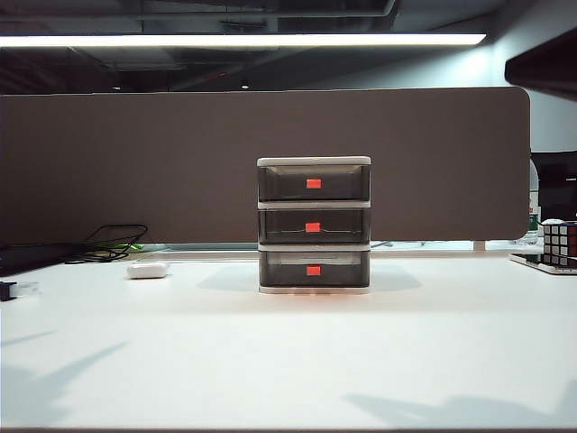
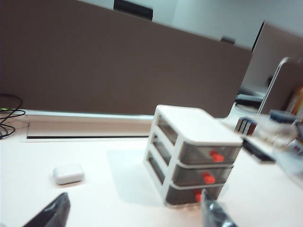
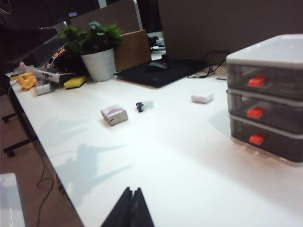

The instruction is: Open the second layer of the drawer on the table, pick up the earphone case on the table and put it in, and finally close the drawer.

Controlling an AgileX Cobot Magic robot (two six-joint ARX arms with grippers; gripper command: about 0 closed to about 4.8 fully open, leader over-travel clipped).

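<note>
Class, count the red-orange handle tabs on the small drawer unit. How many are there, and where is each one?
3. One red-orange tab on the top smoky-grey drawer, one on the middle drawer, one on the bottom drawer. None seems hidden.

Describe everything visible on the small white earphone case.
The small glossy white oblong earphone case has rounded, pebble-like edges and looks like smooth plastic. It lies flat and closed on the plain white table, left of the three-tier white-framed drawer unit and well apart from it, near the back edge by black cables. Only the table touches it; neither gripper is at it.
</note>
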